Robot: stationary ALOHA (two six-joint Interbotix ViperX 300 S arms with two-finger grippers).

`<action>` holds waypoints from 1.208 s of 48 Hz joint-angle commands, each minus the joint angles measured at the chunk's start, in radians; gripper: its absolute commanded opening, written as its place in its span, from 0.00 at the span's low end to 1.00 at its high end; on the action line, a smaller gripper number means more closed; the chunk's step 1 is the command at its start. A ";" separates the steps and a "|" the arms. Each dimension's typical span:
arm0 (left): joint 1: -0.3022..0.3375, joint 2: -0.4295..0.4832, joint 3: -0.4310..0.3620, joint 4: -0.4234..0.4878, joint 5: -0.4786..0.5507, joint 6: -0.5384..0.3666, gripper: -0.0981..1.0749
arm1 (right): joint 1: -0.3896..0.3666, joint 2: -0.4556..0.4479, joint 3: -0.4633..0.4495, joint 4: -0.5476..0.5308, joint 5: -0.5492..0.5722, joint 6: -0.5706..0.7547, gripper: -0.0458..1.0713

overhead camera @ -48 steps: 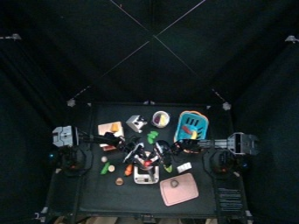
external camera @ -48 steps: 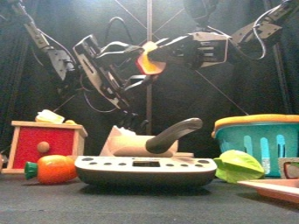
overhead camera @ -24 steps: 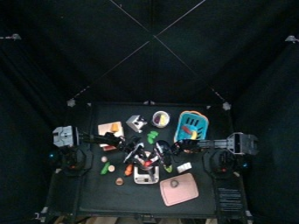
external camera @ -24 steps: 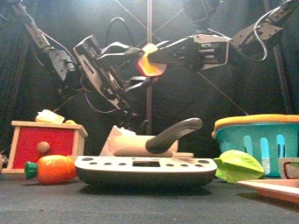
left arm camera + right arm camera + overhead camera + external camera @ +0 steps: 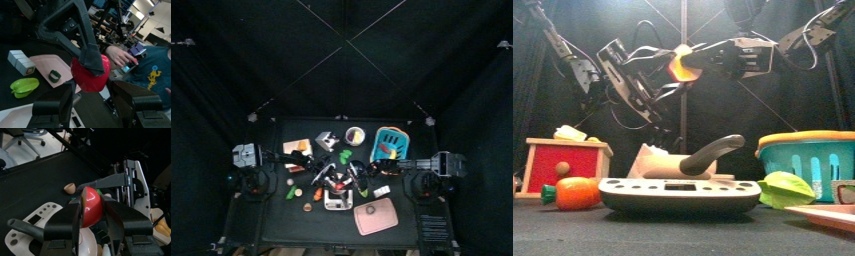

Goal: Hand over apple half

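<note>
Two hands meeting high over the table's middle in the top view, too small there for more. Front view: apple half (image 5: 684,66) held aloft in right hand (image 5: 691,63), reaching in from 3 o'clock; left hand (image 5: 657,68) just at 9 o'clock of it, nearer than anything else, spread wide. Left wrist view: red apple half (image 5: 91,73) lying dead ahead between wide-open fingers (image 5: 59,102), other arm's jaw clamped across it. Right wrist view: glossy red skin, pale cut edge, fruit (image 5: 92,207) pinched firmly between partly closed fingers (image 5: 67,225).
</note>
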 commanded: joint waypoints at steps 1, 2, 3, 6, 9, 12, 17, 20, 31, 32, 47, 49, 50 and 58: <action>0.008 -0.020 -0.044 -0.015 -0.032 -0.002 0.82 | 0.000 0.006 -0.003 -0.008 0.012 -0.002 0.41; 0.008 -0.020 -0.044 -0.017 -0.032 -0.002 0.83 | 0.000 0.008 -0.003 -0.008 0.012 -0.002 0.41; 0.009 -0.018 -0.044 -0.015 -0.032 -0.002 0.84 | 0.000 0.008 -0.003 -0.008 0.012 -0.002 0.41; 0.009 -0.018 -0.044 -0.017 -0.032 -0.002 0.87 | 0.000 0.008 -0.003 -0.008 0.011 -0.002 0.41; 0.009 -0.018 -0.046 -0.014 -0.034 -0.002 0.89 | 0.000 0.008 -0.003 -0.008 0.012 0.000 0.41; 0.009 -0.020 -0.046 -0.014 -0.034 -0.002 0.90 | 0.000 0.008 -0.002 -0.008 0.012 0.000 0.41; 0.009 -0.018 -0.044 -0.014 -0.032 -0.002 0.90 | 0.000 0.008 -0.002 -0.005 0.012 0.000 0.41; 0.009 -0.012 -0.043 -0.011 -0.032 -0.002 0.90 | -0.002 0.008 -0.003 -0.002 0.012 -0.002 0.41; 0.006 -0.006 -0.034 0.049 -0.032 0.000 0.91 | -0.005 -0.011 -0.006 0.012 0.017 -0.003 0.41; 0.006 -0.003 -0.034 0.055 -0.031 0.000 0.91 | -0.005 -0.015 -0.006 0.014 0.017 -0.003 0.41; 0.009 0.031 -0.034 0.015 -0.025 0.000 0.91 | -0.008 -0.049 -0.012 0.015 0.017 -0.005 0.41; 0.009 0.034 -0.034 0.015 -0.025 0.000 0.91 | -0.008 -0.051 -0.015 0.015 0.017 -0.005 0.41; 0.008 0.034 -0.035 0.015 -0.025 0.002 0.91 | -0.008 -0.051 -0.017 0.015 0.017 -0.005 0.41; 0.008 0.028 -0.038 0.017 -0.025 0.003 0.91 | -0.008 -0.051 -0.018 0.012 0.017 -0.005 0.41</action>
